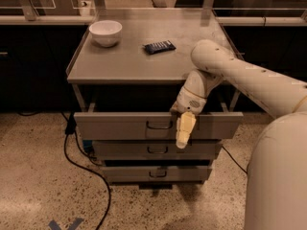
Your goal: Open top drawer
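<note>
The top drawer (120, 125) is the widest grey metal drawer of the cabinet. It stands pulled out toward me, with a dark gap behind its front. Its small dark loop handle (159, 125) is at the centre of the front. My gripper (184, 131) hangs over the drawer's front edge, just right of the handle, reaching down across the front. The white arm (230, 71) comes in from the right above the drawer. The drawer's inside is hidden in shadow.
Two narrower drawers (124, 149) (129, 173) sit below, further back. On the cabinet top (129, 66) are a white bowl (105, 32) and a dark packet (159, 46). A black cable (81, 162) lies on the floor at left. My white body (278, 176) fills the right.
</note>
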Robot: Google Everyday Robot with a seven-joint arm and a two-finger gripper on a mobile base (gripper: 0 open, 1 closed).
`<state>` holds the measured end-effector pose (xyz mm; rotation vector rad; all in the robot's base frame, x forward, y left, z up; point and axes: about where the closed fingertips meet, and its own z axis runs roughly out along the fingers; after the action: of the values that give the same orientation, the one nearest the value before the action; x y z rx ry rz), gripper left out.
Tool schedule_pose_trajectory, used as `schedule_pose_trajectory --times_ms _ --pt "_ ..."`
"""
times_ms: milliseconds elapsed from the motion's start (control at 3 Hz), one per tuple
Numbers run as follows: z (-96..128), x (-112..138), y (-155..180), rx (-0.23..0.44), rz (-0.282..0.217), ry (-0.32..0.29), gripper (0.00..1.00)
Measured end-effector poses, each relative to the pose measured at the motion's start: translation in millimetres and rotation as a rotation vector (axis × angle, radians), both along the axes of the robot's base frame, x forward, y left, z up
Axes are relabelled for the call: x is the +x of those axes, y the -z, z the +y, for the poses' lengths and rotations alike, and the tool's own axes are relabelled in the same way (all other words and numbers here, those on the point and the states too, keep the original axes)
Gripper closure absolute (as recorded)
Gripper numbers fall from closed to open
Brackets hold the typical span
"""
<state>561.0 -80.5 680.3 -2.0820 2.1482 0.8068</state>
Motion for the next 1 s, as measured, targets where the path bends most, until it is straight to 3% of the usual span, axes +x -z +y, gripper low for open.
schedule_pose_trajectory --times_ms 333,1000 --pt "0 -1 -2 -0.001 0.008 -0.001 0.0" --pt "-7 -50 -28 0.012 0.1 0.035 0.0"
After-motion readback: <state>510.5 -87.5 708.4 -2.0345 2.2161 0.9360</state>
